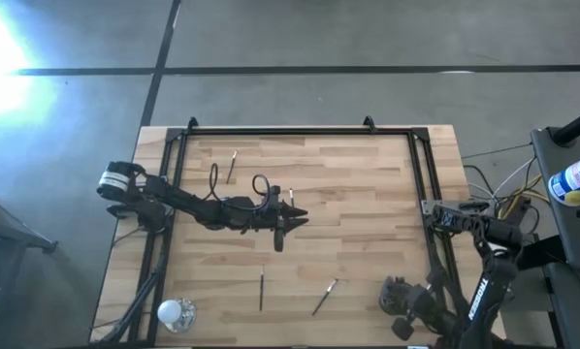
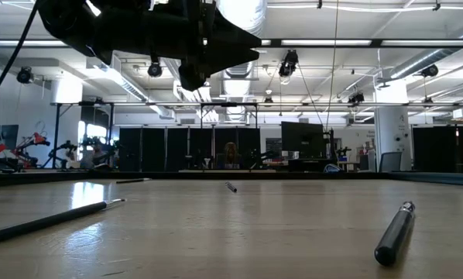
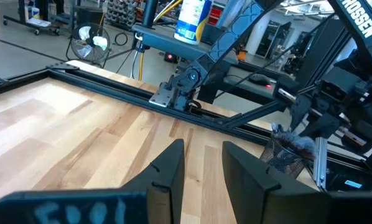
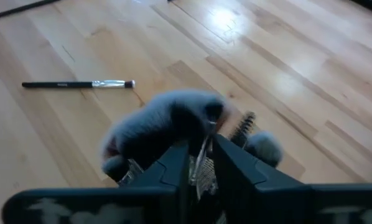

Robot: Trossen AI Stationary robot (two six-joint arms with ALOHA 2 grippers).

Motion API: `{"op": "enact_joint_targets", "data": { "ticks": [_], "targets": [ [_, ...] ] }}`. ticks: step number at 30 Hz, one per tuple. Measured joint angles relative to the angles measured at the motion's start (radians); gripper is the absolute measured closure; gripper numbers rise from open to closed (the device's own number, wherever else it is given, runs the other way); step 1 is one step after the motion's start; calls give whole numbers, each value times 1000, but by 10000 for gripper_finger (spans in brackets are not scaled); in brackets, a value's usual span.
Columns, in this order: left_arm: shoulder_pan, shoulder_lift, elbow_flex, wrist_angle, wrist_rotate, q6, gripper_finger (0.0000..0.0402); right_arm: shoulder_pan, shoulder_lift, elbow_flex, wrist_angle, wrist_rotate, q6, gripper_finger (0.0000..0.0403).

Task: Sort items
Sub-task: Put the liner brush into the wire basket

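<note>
Slim brushes lie flat on the wooden table: one near the far edge, a short one beside my left gripper, and two toward the near edge. My left gripper hovers open over the table's middle, well above the wood, and holds nothing. My right gripper is at the near right, over the dark mesh cup. Fluffy grey brush heads stick up out of that cup. My right gripper has its two fingers close together on a thin silvery part of a brush, just above the fluffy heads in the dark cup. The fingers and the bristles hide the rest of that brush, so its lower end cannot be seen.
A clear bottle with a white cap stands at the near left corner. A black metal frame runs along the table's far, left and right sides. Bare wood lies between the scattered brushes. Cables and a bottle sit off the table's right.
</note>
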Motion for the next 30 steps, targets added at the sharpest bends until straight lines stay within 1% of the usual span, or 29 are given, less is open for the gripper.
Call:
{"op": "enact_joint_targets", "data": {
  "ticks": [6,9,12,14,15,19,20,21,23,25,28,30],
  "targets": [
    [0,0,0,-2,0,-1,301,5,-41,11,-2,-15,-15,307],
    [0,0,0,-20,0,-6,301,6,-77,32,-6,-26,-71,296],
    [0,0,-1,-55,0,-14,302,4,-119,48,4,-30,-150,294],
    [-1,0,-1,-86,0,-14,306,-2,-158,46,35,-22,-232,303],
    [-2,0,-2,-101,0,-15,310,-8,-177,40,54,7,-275,311],
    [-15,0,-3,-141,-1,-15,337,-35,-252,-14,154,190,-465,367],
    [-21,0,-3,-145,-3,-11,346,-45,-280,-38,176,221,-505,382],
    [-26,0,-4,-149,-8,-9,356,-58,-309,-68,204,243,-541,388],
    [-41,0,-8,-153,-27,-3,379,-89,-372,-142,276,268,-611,393],
    [-59,0,-16,-155,-47,-5,395,-129,-435,-234,393,293,-718,394],
    [-88,0,-19,-195,-108,-30,399,-205,-543,-383,644,324,-951,395],
    [-110,0,-16,-254,-164,-73,401,-265,-615,-481,838,333,-1144,395]
  ]
}}
